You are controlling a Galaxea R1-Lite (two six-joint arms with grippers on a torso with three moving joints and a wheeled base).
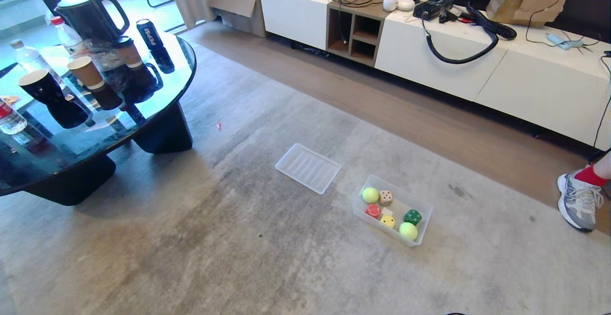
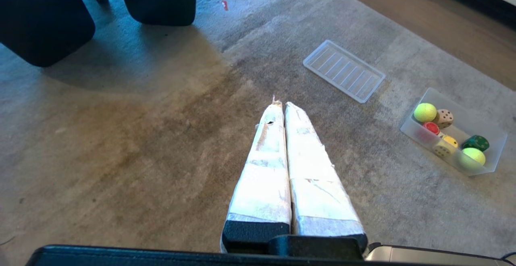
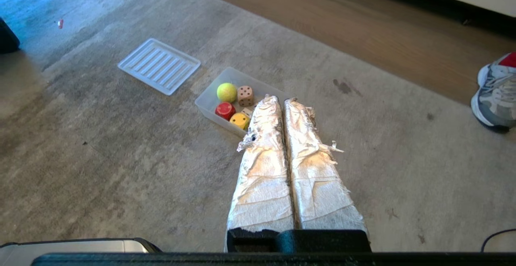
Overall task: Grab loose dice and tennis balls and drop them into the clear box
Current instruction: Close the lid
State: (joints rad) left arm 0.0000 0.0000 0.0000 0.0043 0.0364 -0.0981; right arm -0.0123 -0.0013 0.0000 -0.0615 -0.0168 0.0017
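The clear box point(image 1: 422, 207) sits on the grey carpet at centre right. Inside it lie two tennis balls point(image 1: 370, 194) point(image 1: 408, 230) and several dice: beige point(image 1: 385, 197), red point(image 1: 373, 210), yellow point(image 1: 388, 221) and dark green point(image 1: 413, 217). No arm shows in the head view. My left gripper point(image 2: 282, 104) is shut and empty, held above bare carpet well away from the box point(image 2: 496, 137). My right gripper point(image 3: 281, 100) is shut and empty too; from the right wrist view its fingers cover part of the box point(image 3: 205, 101), hiding the green die and one ball.
A flat ribbed translucent tray point(image 1: 308, 168) lies on the carpet just left of the box. A black glass table point(image 1: 181, 81) with cups, bottles and a kettle stands at left. A white cabinet point(image 1: 525, 81) runs along the back. A person's shoe point(image 1: 577, 200) is at right.
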